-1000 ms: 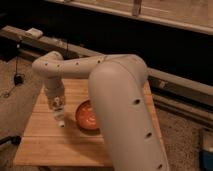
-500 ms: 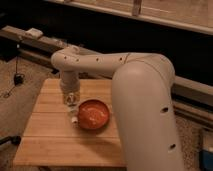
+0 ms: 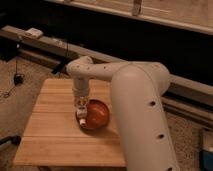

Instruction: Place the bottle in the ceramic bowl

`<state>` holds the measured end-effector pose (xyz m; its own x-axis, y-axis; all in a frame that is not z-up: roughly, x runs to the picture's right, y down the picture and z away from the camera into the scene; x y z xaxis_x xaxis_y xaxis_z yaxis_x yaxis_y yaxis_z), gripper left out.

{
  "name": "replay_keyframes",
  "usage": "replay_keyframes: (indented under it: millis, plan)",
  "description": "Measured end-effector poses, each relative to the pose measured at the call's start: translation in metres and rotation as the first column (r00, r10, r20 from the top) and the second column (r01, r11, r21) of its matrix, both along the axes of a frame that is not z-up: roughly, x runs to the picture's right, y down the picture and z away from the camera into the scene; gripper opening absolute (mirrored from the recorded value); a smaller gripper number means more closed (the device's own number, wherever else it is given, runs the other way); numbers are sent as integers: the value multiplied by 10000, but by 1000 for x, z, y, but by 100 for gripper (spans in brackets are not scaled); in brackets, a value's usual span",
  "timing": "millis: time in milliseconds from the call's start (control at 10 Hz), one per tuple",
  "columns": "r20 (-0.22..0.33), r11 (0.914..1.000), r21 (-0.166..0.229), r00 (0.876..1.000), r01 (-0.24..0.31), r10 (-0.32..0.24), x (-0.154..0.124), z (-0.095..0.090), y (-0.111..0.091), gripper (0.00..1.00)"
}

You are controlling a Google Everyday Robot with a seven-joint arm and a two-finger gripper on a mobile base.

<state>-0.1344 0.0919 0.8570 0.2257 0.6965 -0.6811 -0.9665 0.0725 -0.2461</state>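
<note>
The gripper (image 3: 80, 111) has moved rightward across the bench (image 3: 52, 125), from the left half to the left rim of the ceramic bowl (image 3: 97, 116). The bottle (image 3: 80, 119), clamped in the fingers (image 3: 78, 108), has come along and now overlaps that rim. The arm's thick links have swung right with it.

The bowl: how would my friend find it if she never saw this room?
Look for the wooden table in front of the dark wall. The bowl sits on top of it, with the robot's pincer hanging over its edge. It is the only round, shiny, orange-red thing there.
</note>
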Motion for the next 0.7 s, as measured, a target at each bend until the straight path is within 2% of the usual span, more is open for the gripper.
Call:
replay_keyframes:
  millis: [100,300,600,700]
  plan:
    - [-82,10000,31,9999,-76,76,5,7,1,0]
    - [-124,9995,225,9996,-238,241,14,7,-7,0]
    - [-60,9961,709,9986,-528,533,30,-18,-31,0]
    - [-19,9945,847,9981,-611,615,36,-25,-36,5]
